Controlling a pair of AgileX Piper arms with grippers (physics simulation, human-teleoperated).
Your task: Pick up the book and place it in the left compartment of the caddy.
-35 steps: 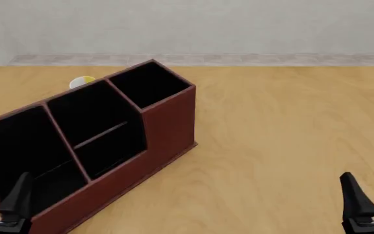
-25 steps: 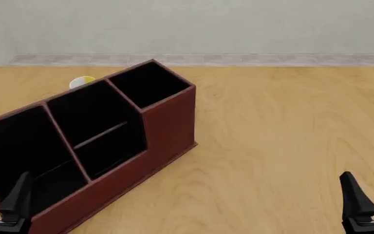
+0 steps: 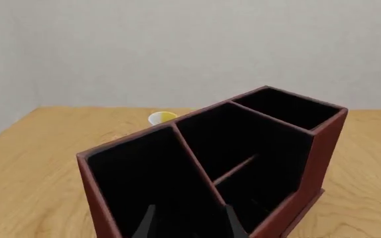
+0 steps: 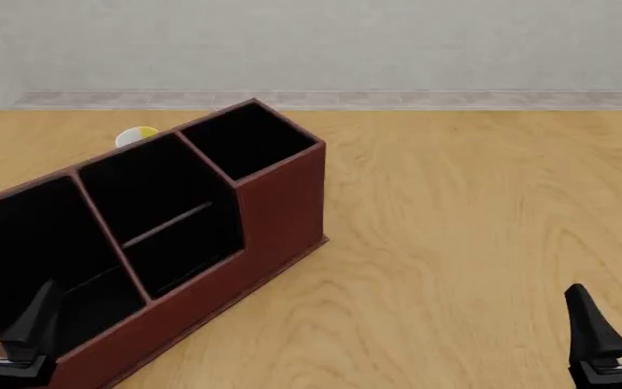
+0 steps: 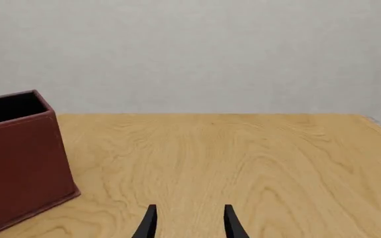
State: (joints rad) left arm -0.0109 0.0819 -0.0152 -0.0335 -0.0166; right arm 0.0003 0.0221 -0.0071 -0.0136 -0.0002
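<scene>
The caddy (image 4: 279, 211) is a long red-brown box with a black inside, standing slantwise at the left of the table; it also shows in the left wrist view (image 3: 323, 148) and the right wrist view (image 5: 18, 163). Its left compartment (image 4: 25, 243) is the wide near end section, also in the left wrist view (image 3: 137, 178). The book does not show in any view. My left gripper (image 4: 3, 324) is open and empty just in front of the left compartment; in the left wrist view (image 3: 190, 225) its fingertips point into it. My right gripper (image 4: 619, 324) is open and empty over bare table; it also shows in its own wrist view (image 5: 189, 223).
A small yellow and white round object (image 4: 136, 135) lies behind the caddy, also in the left wrist view (image 3: 162, 118). A grey wall (image 4: 398, 49) bounds the table's far edge. Bare wood table (image 4: 473, 211) stretches to the right of the caddy.
</scene>
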